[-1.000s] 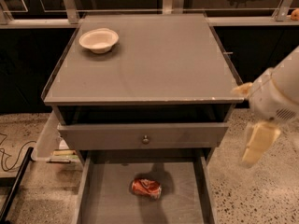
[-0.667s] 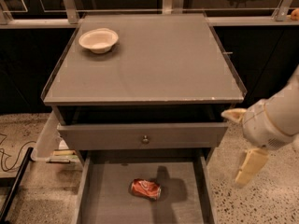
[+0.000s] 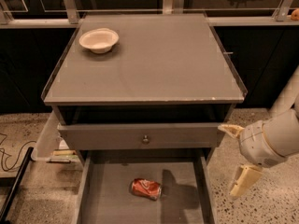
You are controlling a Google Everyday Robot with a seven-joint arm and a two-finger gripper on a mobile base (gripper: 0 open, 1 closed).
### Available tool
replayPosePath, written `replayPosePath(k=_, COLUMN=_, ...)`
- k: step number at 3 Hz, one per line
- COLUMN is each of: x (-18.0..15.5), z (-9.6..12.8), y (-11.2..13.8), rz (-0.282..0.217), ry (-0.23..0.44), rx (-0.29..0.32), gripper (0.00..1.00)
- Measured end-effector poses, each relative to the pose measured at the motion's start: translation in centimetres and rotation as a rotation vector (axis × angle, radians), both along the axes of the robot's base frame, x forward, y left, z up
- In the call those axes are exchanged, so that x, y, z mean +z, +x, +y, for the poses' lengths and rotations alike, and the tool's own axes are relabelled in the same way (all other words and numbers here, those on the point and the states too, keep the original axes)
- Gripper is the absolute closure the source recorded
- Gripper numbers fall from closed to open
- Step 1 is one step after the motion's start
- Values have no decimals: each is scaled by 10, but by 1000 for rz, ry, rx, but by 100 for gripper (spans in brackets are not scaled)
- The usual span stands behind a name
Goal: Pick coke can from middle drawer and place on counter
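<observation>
The can is seen lying on its side on the floor of the open drawer, near the middle. The gripper is held outside, just beside the drawer's right wall, its fingers spread apart. That wall or the closed drawer front above could be struck on entry. The dented can could be nudged into rolling, or gripped poorly and dropped before the tabletop is reached.

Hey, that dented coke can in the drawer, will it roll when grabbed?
Lying on its side in the middle drawer, the coke can may roll if nudged. Its dents suggest thin walls that could crumple. The gripper hangs open beside the drawer.
</observation>
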State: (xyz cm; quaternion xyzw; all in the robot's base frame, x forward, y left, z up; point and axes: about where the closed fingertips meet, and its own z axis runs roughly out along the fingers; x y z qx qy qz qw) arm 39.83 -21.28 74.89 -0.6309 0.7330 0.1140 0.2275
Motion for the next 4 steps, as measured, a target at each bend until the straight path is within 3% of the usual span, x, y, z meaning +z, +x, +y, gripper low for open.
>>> replayPosePath(k=1, x=-17, z=15, y=-2, rz=15, ry=30, rx=31, gripper=0)
replayPosePath(k=2, x=-67, z=44, y=0, rz=31, ry=96, rx=67, gripper=0)
replayPosePath(k=4, x=-171, z=75, y=23, rz=-24, ry=224, rx=40, gripper=0)
